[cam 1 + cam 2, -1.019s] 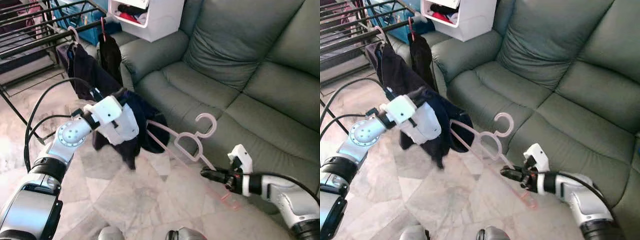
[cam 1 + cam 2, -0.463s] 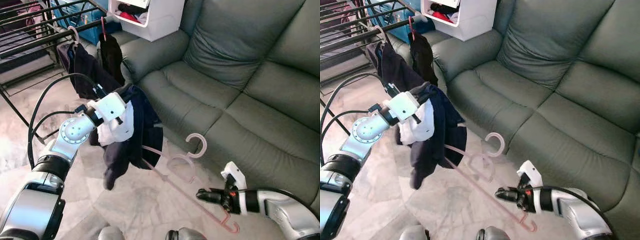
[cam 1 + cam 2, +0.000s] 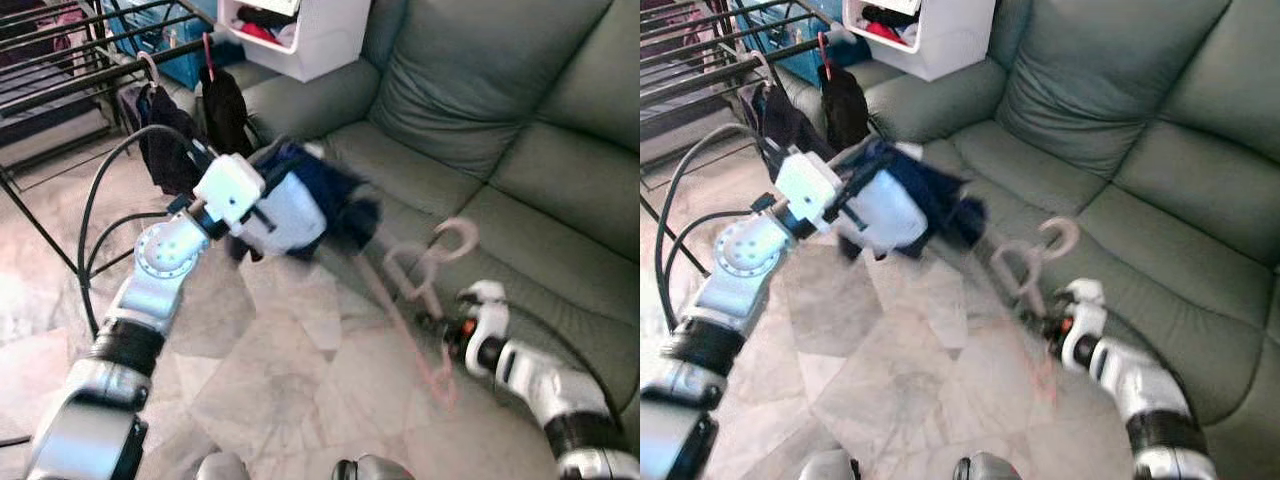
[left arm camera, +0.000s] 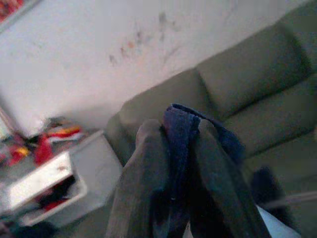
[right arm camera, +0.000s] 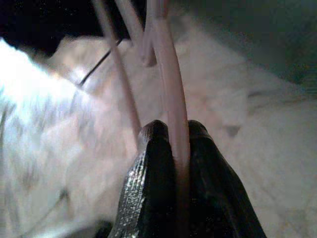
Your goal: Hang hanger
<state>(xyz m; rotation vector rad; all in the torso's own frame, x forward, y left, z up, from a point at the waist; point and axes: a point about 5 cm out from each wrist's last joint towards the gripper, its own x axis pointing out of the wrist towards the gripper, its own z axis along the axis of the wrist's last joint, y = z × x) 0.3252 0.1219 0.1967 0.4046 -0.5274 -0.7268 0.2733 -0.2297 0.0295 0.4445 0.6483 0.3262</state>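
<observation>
Two pincers share one load here: my left pincer [image 4: 174,163] is closed on a fold of the dark navy garment [image 3: 325,195], while my right pincer [image 5: 171,148] is clamped on a thin arm of the pink plastic hanger [image 3: 425,275], the rod running up between its two black fingers [image 5: 148,163]. The hanger hangs in the air between my arms, above the marble floor [image 3: 290,380] and just in front of the green sofa [image 3: 520,140], hook [image 3: 455,235] uppermost; its far end seems to run into the garment, though blur hides the join. I judge that the split grip serves to keep the cloth spread on the hanger and the hook free and upright for hooking. The black drying rack [image 3: 70,60], where two dark garments already hang on hangers, stands well apart on my left, so the hang is not yet done. The thin arm could twist in my right grip.
</observation>
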